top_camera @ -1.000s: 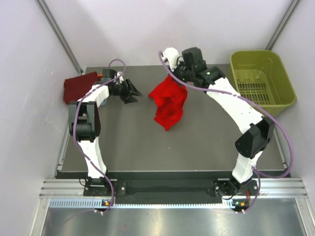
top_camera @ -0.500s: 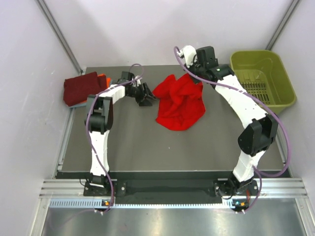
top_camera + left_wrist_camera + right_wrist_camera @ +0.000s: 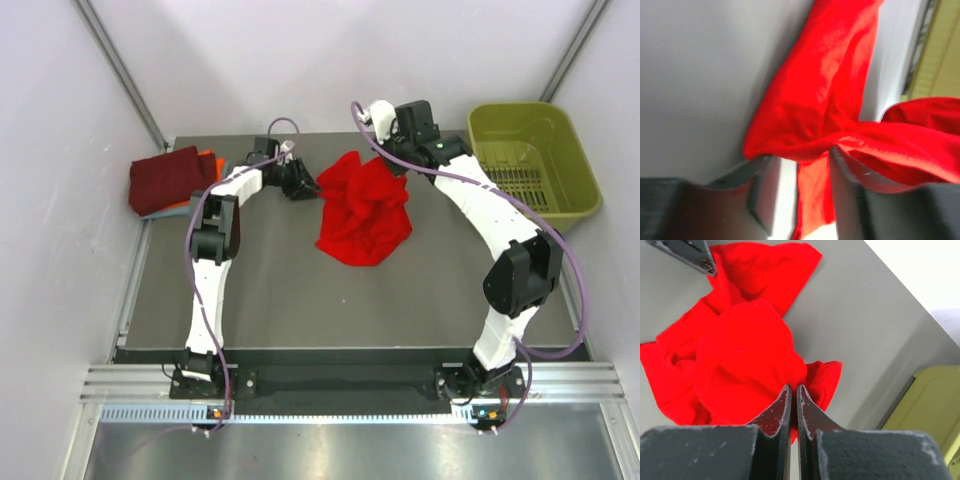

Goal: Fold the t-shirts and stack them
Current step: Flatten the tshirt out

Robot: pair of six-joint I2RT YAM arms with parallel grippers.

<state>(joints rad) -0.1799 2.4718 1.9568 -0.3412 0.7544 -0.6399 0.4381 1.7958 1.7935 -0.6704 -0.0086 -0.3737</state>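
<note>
The bright red t-shirt [image 3: 365,212] lies crumpled at the back middle of the table. My right gripper [image 3: 402,162] is shut on its far right edge; in the right wrist view the closed fingers [image 3: 794,390] pinch a fold of red cloth [image 3: 740,365]. My left gripper [image 3: 302,183] is at the shirt's far left corner. In the left wrist view its jaws [image 3: 802,170] stand apart, with a strip of red cloth [image 3: 815,195] hanging between them. A folded stack with the dark maroon shirt [image 3: 165,178] on top, orange [image 3: 207,156] and grey-blue [image 3: 160,211] edges showing beneath, sits at the back left.
The olive-green plastic basket [image 3: 530,160] stands at the back right, beside the right arm; it also shows in the right wrist view [image 3: 920,415]. White walls close in the back and the sides. The dark mat [image 3: 300,290] runs to the near edge.
The right gripper carried the hanging red shirt to the right and let it spread onto the table. The left gripper moved right from the stack to the shirt's left corner.
</note>
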